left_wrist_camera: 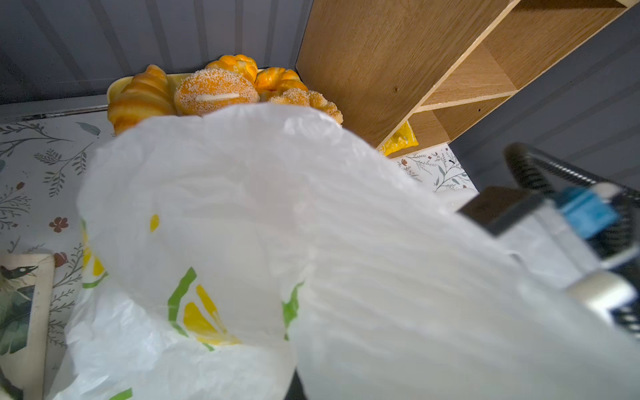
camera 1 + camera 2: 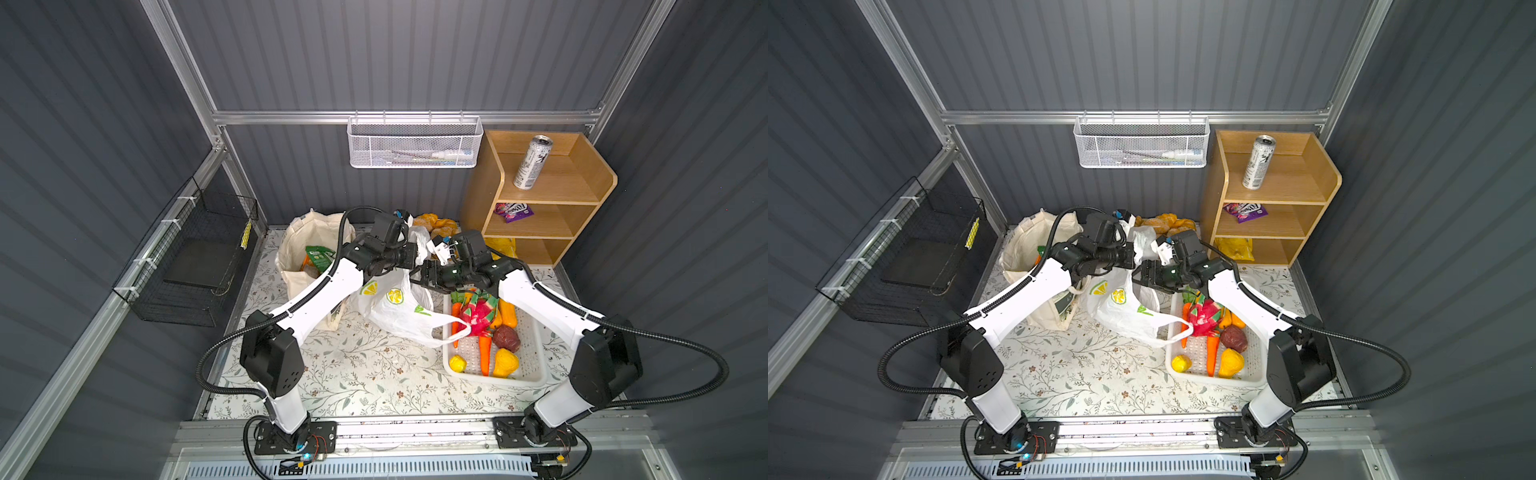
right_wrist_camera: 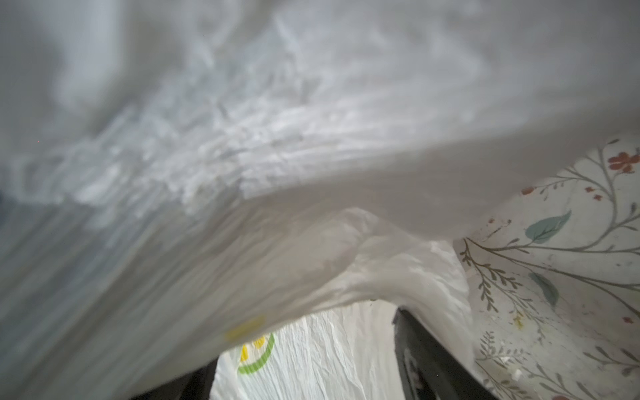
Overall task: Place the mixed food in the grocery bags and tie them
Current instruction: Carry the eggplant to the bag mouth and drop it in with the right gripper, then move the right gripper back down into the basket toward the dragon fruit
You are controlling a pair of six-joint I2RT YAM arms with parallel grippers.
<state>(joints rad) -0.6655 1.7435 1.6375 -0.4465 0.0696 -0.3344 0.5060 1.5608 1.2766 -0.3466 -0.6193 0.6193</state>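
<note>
The white lemon-printed plastic bag (image 2: 395, 307) (image 2: 1125, 307) sits mid-table, its top pulled up between both arms. My left gripper (image 2: 415, 253) (image 2: 1133, 255) is shut on the bag's upper film, which drapes over its jaws and fills the left wrist view (image 1: 242, 207). My right gripper (image 2: 419, 279) (image 2: 1140, 275) (image 3: 311, 377) is open beside it, and its dark fingers (image 3: 426, 360) stand wide apart under loose film. The cream canvas tote (image 2: 299, 249) (image 2: 1021, 249) stands at the left with a green packet (image 2: 318, 253) inside. The silver-and-black can (image 2: 532, 162) (image 2: 1258, 162) stands on the top shelf.
A wooden shelf unit (image 2: 582, 187) at the back right holds a purple packet (image 2: 513, 211) and a yellow one (image 2: 500, 245). A white perforated basket (image 2: 536, 374) holds a pink dragon fruit (image 2: 480, 311) and toy produce. Bread rolls (image 2: 436, 224) (image 1: 214, 90) lie behind the bag.
</note>
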